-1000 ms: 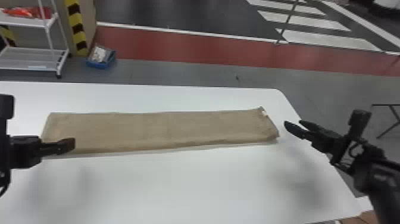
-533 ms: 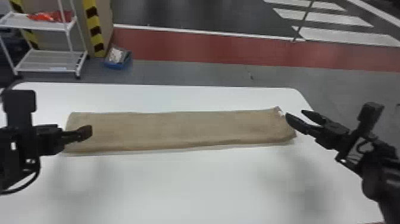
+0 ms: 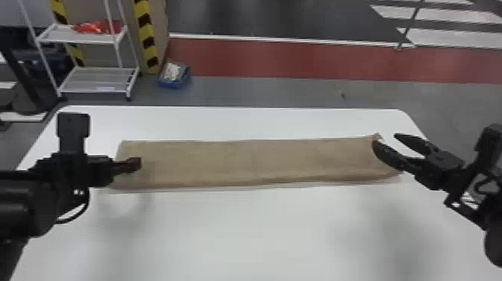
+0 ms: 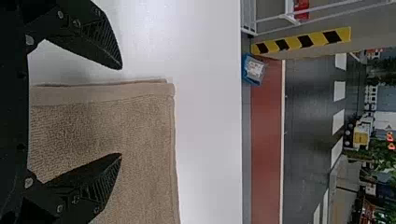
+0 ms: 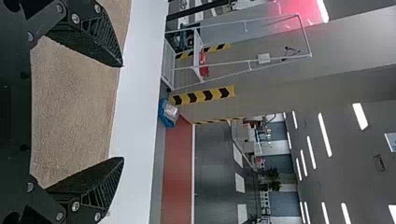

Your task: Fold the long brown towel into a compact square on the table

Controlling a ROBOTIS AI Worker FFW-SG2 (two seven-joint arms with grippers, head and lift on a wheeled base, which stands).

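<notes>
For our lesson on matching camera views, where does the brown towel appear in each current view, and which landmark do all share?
Head view: brown towel, stretched across the white table.
Left wrist view: the towel's end, one of the left fingers over it.
Right wrist view: towel between the right fingers.
Shared landmark: blue box on the floor.

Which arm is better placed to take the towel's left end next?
Left, I'd say. The left gripper hangs open astride that end's edge of the towel, while the right gripper is at the opposite end.
</notes>
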